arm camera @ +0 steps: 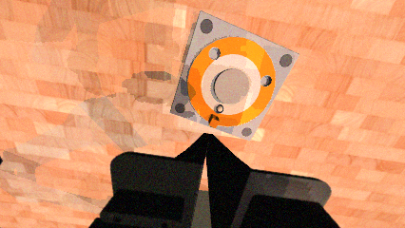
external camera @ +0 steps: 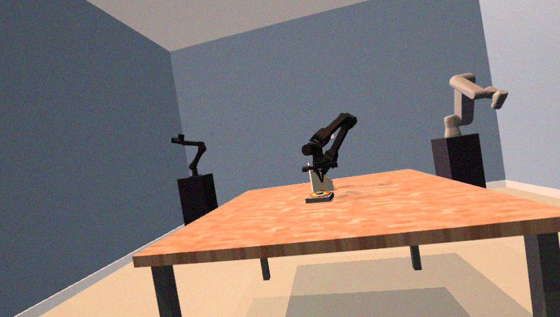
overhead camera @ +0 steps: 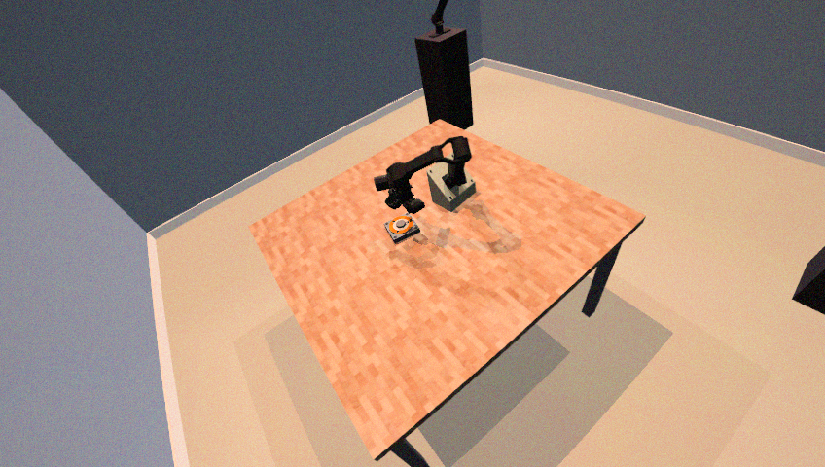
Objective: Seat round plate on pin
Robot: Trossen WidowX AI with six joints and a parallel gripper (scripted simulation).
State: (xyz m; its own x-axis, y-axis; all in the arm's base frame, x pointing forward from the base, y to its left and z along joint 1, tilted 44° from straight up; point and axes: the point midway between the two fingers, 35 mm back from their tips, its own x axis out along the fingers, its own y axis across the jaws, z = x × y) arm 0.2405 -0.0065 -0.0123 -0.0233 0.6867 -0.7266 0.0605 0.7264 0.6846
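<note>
The round plate [overhead camera: 392,227] [external camera: 312,195] [arm camera: 196,81], orange with a pale inner ring, sits around the grey post [overhead camera: 400,223] [arm camera: 231,85] on the square grey base [overhead camera: 397,238] [external camera: 314,200] [arm camera: 199,45]. It looks flat. Its orange tab [external camera: 321,189] [arm camera: 213,121] faces my gripper. The hole [arm camera: 219,108] next to the tab shows a small light spot inside a dark rim, which looks like the pin's top. My gripper [external camera: 321,181] [arm camera: 207,138] is shut and empty, above the plate on the tab side, apart from it.
The wooden table [overhead camera: 370,324] [external camera: 275,227] carries the base and my arm's pale wedge-shaped mount [overhead camera: 445,197] [external camera: 316,181], behind the plate. Other arms stand on dark pedestals [overhead camera: 446,75] [external camera: 197,200] beyond the table.
</note>
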